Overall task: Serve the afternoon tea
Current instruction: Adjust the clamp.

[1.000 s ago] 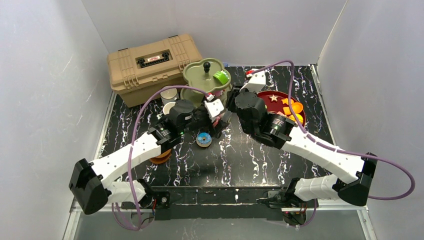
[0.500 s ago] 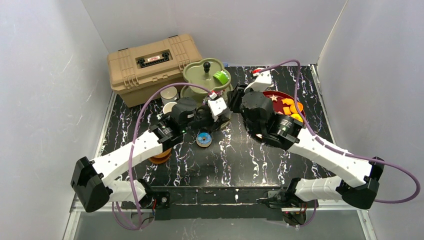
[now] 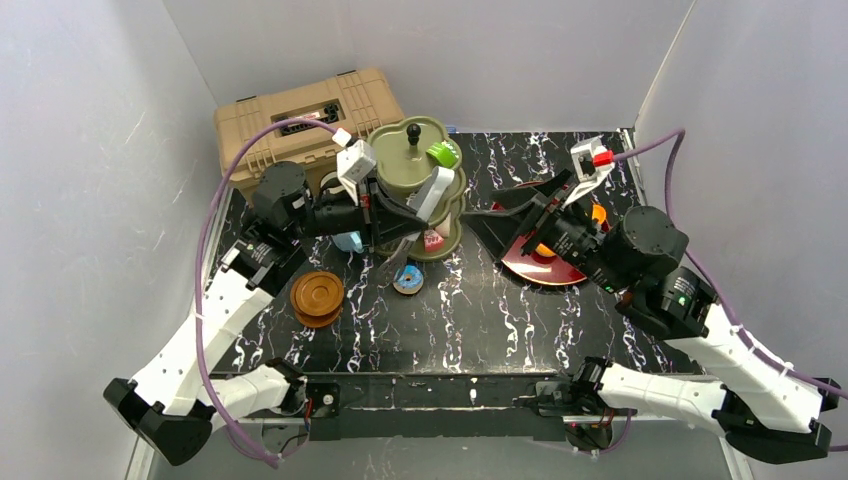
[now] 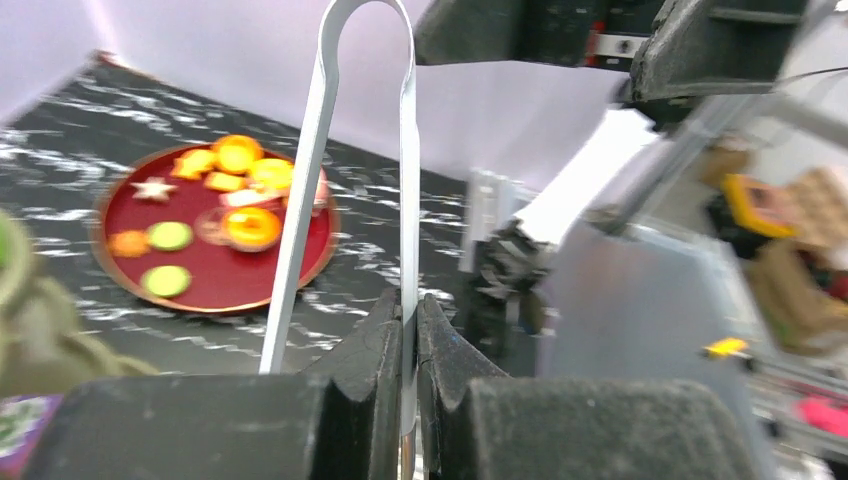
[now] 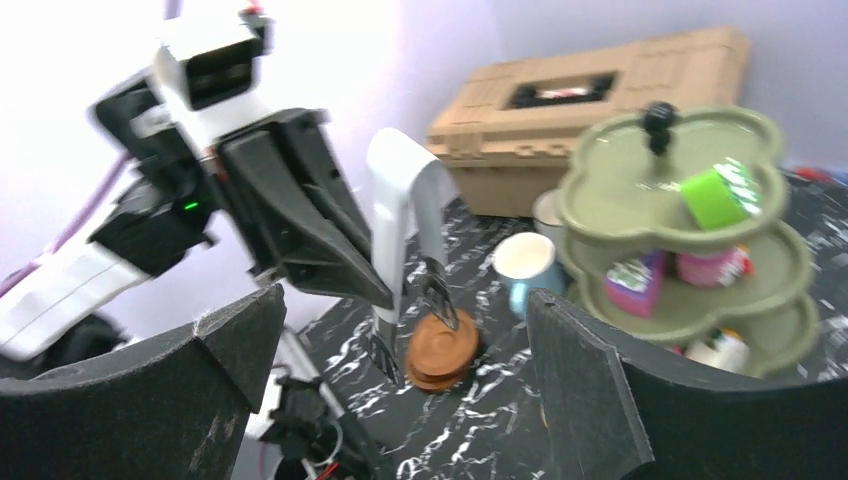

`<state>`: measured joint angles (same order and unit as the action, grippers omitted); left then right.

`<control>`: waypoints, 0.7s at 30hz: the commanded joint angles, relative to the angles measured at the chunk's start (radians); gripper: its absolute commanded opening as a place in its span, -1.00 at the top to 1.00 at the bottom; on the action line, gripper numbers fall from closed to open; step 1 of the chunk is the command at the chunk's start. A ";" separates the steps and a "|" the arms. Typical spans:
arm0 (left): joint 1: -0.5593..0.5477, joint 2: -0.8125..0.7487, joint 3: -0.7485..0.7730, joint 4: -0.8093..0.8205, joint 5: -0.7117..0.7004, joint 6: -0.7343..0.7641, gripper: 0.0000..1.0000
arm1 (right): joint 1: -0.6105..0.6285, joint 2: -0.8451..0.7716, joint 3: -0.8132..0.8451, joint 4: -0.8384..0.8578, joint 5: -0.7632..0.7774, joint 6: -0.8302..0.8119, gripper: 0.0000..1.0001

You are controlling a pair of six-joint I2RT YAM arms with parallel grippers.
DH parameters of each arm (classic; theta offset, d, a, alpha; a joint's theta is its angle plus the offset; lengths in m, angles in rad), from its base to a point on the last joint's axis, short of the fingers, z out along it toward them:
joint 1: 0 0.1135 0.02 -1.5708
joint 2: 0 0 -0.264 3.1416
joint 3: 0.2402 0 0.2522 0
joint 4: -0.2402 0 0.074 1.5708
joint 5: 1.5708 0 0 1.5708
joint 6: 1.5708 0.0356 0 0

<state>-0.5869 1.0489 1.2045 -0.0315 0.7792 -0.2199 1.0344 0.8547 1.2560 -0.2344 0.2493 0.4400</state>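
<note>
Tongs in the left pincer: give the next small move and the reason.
Probably hold the tongs out for the right pincer to take: the left pincer is shut on them, the right pincer stands open and apart, and toy cakes lie on the red plate.

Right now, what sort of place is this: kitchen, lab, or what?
Likely a robot test cell staged as a tea table, not a real kitchen: plain white walls box in a black marbled table, two arms are bolted at its near edge, and toy cakes sit on an olive three-tier stand.
</note>
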 commanded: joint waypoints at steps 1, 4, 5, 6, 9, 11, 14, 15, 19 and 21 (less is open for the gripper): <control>0.025 0.003 0.049 0.069 0.304 -0.273 1.00 | 0.000 0.048 0.061 0.085 -0.314 -0.052 -0.97; 0.032 0.011 0.076 0.107 0.403 -0.366 1.00 | 0.000 0.094 0.095 0.106 -0.391 -0.056 -0.97; 0.032 0.008 0.083 0.110 0.422 -0.377 1.00 | 0.000 0.102 0.099 0.115 -0.397 -0.058 -0.97; 0.032 0.002 0.085 0.112 0.435 -0.385 1.00 | 0.000 0.110 0.102 0.120 -0.396 -0.059 -0.97; 0.032 -0.015 0.089 0.116 0.451 -0.390 1.00 | 0.000 0.144 0.121 0.125 -0.427 -0.055 -0.97; 0.031 -0.022 0.095 0.120 0.461 -0.394 1.00 | 0.000 0.165 0.122 0.144 -0.453 -0.046 -0.97; 0.032 -0.027 0.103 0.126 0.472 -0.406 1.00 | 0.000 0.196 0.111 0.206 -0.501 -0.018 -0.84; 0.032 -0.026 0.106 0.127 0.479 -0.408 1.00 | 0.000 0.206 0.108 0.222 -0.515 -0.010 -0.76; 0.032 -0.029 0.105 0.126 0.505 -0.416 1.00 | 0.000 0.222 0.092 0.291 -0.534 0.018 0.01; 0.032 -0.032 0.104 0.094 0.499 -0.386 1.00 | 0.000 0.208 0.078 0.313 -0.511 0.020 0.38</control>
<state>-0.5503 1.0485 1.2713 0.0677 1.2167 -0.6090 1.0428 1.0744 1.3258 -0.0475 -0.2817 0.4515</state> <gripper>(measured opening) 0.034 0.464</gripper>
